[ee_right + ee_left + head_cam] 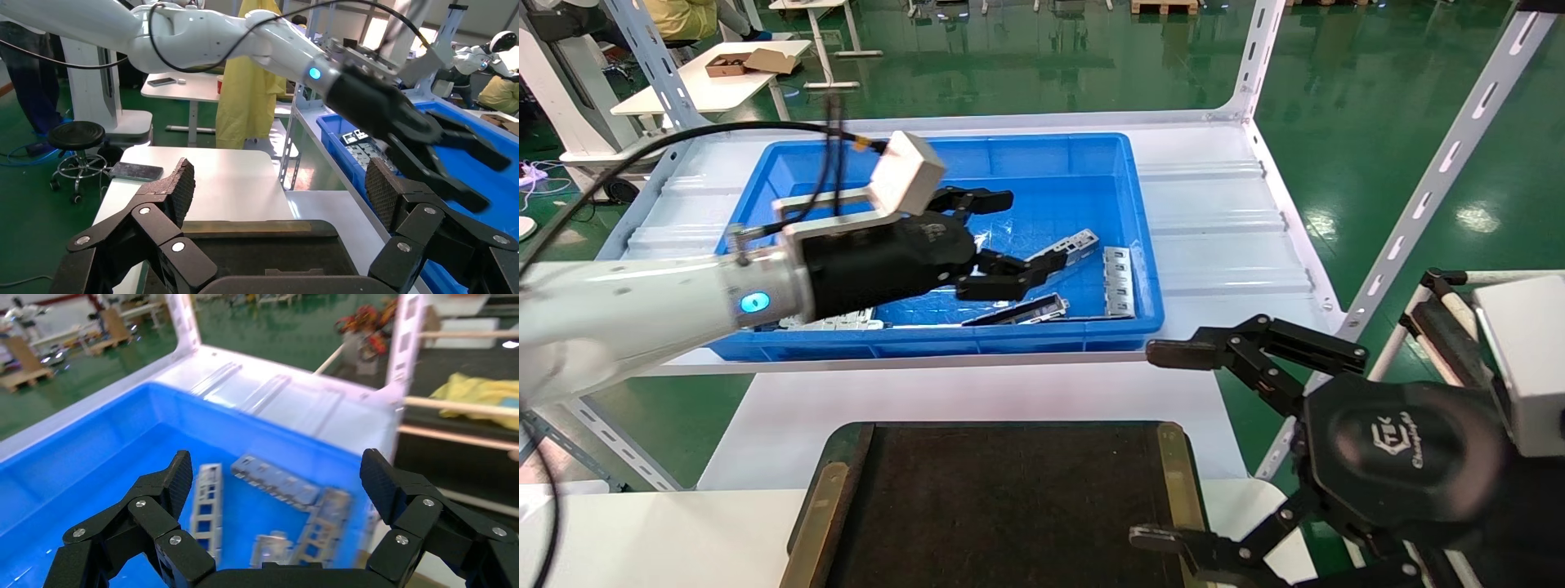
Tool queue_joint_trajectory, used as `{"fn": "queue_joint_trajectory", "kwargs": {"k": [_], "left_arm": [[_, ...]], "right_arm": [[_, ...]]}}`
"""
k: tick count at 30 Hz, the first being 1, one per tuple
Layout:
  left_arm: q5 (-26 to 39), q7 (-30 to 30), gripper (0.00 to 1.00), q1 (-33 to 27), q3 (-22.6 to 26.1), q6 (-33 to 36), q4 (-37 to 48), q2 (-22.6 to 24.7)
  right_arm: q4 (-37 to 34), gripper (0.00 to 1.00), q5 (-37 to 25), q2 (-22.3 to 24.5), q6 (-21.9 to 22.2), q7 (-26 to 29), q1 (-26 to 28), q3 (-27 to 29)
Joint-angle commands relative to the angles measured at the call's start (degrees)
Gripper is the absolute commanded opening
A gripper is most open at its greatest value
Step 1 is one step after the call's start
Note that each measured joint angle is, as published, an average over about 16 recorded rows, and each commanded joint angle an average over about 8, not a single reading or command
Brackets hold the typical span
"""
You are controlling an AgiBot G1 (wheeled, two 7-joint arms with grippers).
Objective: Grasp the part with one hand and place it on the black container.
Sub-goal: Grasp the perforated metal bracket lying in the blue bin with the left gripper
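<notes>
Left gripper (1021,237) hangs over the blue bin (764,175), fingers spread wide and holding nothing. Its upper finger (981,200) points toward the bin's right side; the lower finger (1009,278) sits above the metal pieces on the bin floor. The left wrist view confirms the gripper (276,478) is spread, both fingers clear of the pieces beneath.

Bin contents, left to right in the head view: a cluster of light pieces (834,324) at the near-left wall, mostly hidden under the arm; a darker bar (1019,311) near the front wall; the part (1073,244), a slim light-silver channel lying at an angle on the bin floor, just beyond the lower finger; and a wider slotted plate (1119,281) by the right wall. In the left wrist view the part (275,482) lies between the fingertips' lines of sight, untouched.

Nearer the robot than the bin, the tray (846,457) rests on the white table (977,392), its dark surface bare, with olive-gold strips along both sides.

Right gripper (1164,441) is parked beside the tray's right edge, spread wide. The right wrist view shows the same gripper (276,190) above the tray (257,229), holding nothing.
</notes>
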Motion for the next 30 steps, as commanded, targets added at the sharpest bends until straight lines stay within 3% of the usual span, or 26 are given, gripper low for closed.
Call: {"fn": "queue_joint_trajectory", "kwargs": {"k": [1,12,22,23,25,30], "left_arm": [[1.53,1.01,1.0,-1.71,0.74,-1.48,3.84,2.15],[4.2,7.94,1.0,-7.64,1.99,-6.95,21.65,11.08],[3.09,9.84,1.0,-8.67,2.73,-10.17,28.37,13.71],[2.91,9.74,1.0,-8.57,2.88,-10.64,28.52,13.77],[2.59,9.44,0.94,-8.35,3.31,-11.63,28.63,13.88],[1.98,8.28,0.34,-7.75,4.75,-13.64,28.36,14.01]], "right_arm": [[0.0,1.0,0.0,0.0,0.0,0.0,0.0,0.0],[0.0,1.0,0.02,0.01,0.01,-0.01,0.01,-0.03],[0.0,1.0,0.03,0.02,0.02,-0.03,0.01,-0.05],[0.0,0.96,0.04,0.02,0.02,-0.03,0.01,-0.05],[0.0,0.74,0.04,0.02,0.02,-0.03,0.01,-0.06],[0.0,0.12,0.05,0.03,0.03,-0.03,0.02,-0.07]]}}
